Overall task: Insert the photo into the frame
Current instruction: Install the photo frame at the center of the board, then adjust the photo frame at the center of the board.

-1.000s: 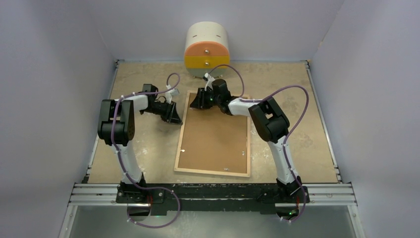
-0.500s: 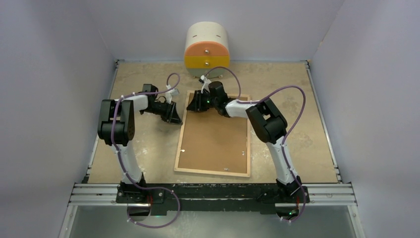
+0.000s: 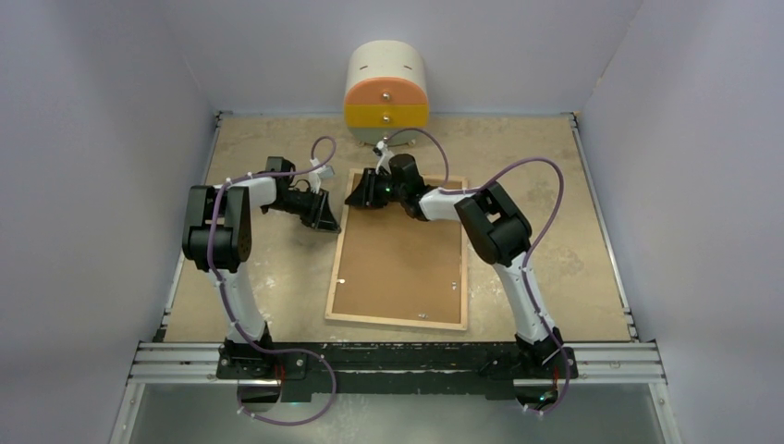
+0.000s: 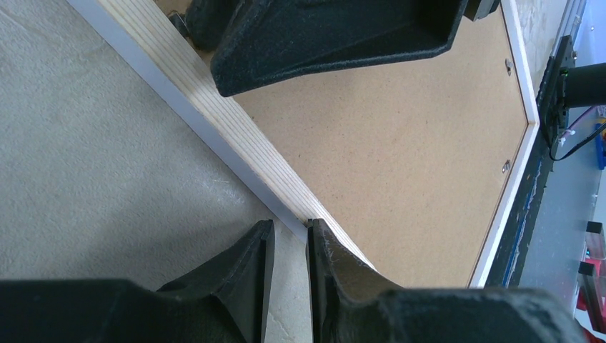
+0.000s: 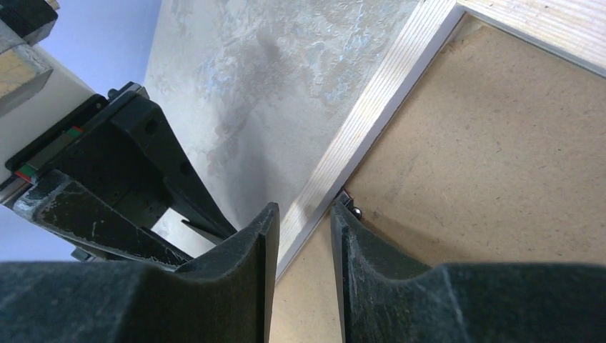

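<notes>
The right hand (image 5: 301, 214), fingers partly spread, straddles the inner edge of the wood rim at the far left corner of the frame (image 3: 398, 321). One finger is over the rim and the other over the brown backing board (image 3: 398, 259), beside a small metal tab (image 5: 346, 199). Whether the fingers press the rim cannot be told. Close by, the left hand (image 4: 290, 225), fingers pressed almost together, sits at the frame's left rim. The frame lies back-up on the desk (image 3: 287, 277), the board filling its opening. Beyond its far edge stands a round white drawer unit (image 3: 385, 88) with orange and yellow fronts.
</notes>
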Tool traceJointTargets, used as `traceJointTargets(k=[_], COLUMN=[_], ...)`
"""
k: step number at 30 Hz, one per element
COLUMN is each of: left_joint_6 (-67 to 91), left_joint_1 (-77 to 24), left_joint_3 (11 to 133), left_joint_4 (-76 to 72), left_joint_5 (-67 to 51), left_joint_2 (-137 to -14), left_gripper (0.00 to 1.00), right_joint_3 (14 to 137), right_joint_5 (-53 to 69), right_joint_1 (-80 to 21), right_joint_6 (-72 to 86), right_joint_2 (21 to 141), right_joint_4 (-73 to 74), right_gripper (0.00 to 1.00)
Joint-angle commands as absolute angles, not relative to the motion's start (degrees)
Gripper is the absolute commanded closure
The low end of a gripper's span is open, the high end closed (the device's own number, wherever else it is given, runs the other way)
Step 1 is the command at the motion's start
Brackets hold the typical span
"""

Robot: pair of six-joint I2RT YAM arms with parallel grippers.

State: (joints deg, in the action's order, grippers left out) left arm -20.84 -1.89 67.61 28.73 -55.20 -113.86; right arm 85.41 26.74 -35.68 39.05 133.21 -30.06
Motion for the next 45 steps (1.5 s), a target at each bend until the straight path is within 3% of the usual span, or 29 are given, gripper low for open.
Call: traceJointTargets(k=[1,10,16,21,27,32,38,45], left_joint_6=[-23.9,-25.5,-28.2,-33.8,-37.5,-39.3,-41.7,-43.1], left_joint_1=[-2.1,-2.1,-1.1,0.0,-0.7,-2.5,-3.6,-5.6], left_joint_3=[66.5,67.0,70.0,71.2,66.7,62.0,58.2,56.2], left_joint_4=[27.4,29.4,33.8,38.5,38.6,37.6,37.5,39.3], left_joint_5=[-53.8,-53.5,-53.6,-50.7,-46.9,-43.3,-39.2,-38.9], left_joint_2=[-114.0,-113.9,-112.8,-111.6,-108.6,-106.4,-102.5,-100.4], left_gripper=[0.75,0.75,0.69,0.61,0.55,0.54,0.53,0.53], right_joint_3=[86.1,80.2,71.7,61.1,51.6,52.0,55.5,68.9], right_joint_5=[26.4,29.4,26.3,13.1,-10.5,-14.6,-6.7,2.6], right_joint_1=[-36.3,-35.9,-32.1,-24.9,-18.3,-16.8,-17.4,-25.2], right_joint_6=[43.4,45.7,44.4,43.0,42.1,39.4,38.1,38.2], right_joint_2=[135.3,128.7,116.8,104.2,93.8,97.1,103.2,112.1], right_joint_4=[-31.7,-34.0,-31.5,-23.6,-10.9,-7.6,-11.3,-11.5], right_gripper=[0.65,0.63,0.44,0.28,0.17,0.16,0.16,0.16])
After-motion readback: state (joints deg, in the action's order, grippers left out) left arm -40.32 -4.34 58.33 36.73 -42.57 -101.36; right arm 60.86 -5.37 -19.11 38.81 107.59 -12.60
